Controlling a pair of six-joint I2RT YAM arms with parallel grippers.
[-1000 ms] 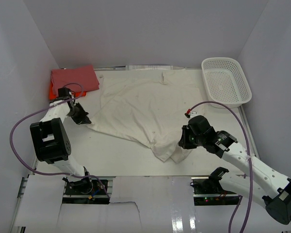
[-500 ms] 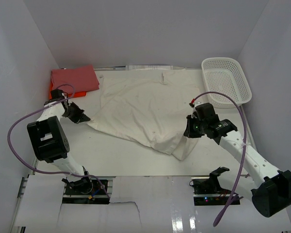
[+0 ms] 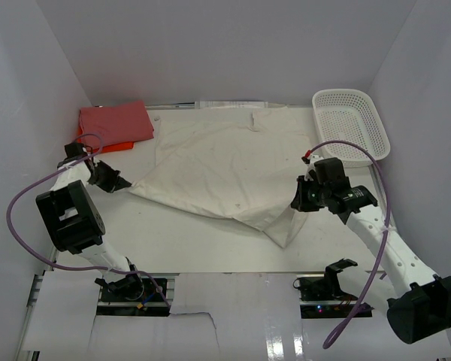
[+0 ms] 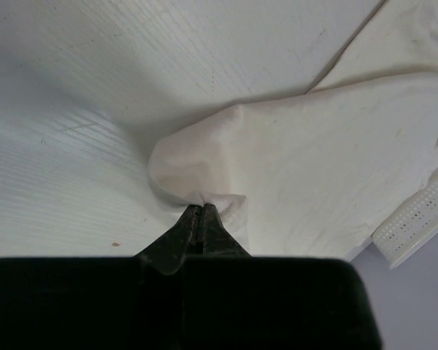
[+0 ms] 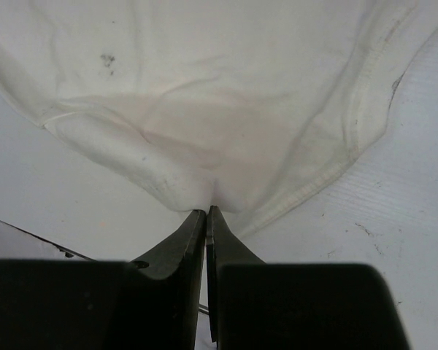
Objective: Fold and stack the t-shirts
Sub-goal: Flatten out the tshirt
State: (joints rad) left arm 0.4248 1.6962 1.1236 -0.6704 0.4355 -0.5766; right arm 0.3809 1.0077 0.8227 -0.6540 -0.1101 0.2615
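Both clenched on the cream cloth t-shirt (image 3: 218, 165), left pincer (image 4: 201, 211) and right pincer (image 5: 206, 213) should draw it taut evenly, low.

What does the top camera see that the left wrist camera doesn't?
Only the top view shows the folded dusty pink-red t-shirt lying on a bright orange t-shirt, and the right gripper pinching the cream cloth t-shirt. Only the left wrist view shows, close up, how the cloth bunches where the left gripper is shut on it. Both show the cream shirt and the white plastic mesh basket.
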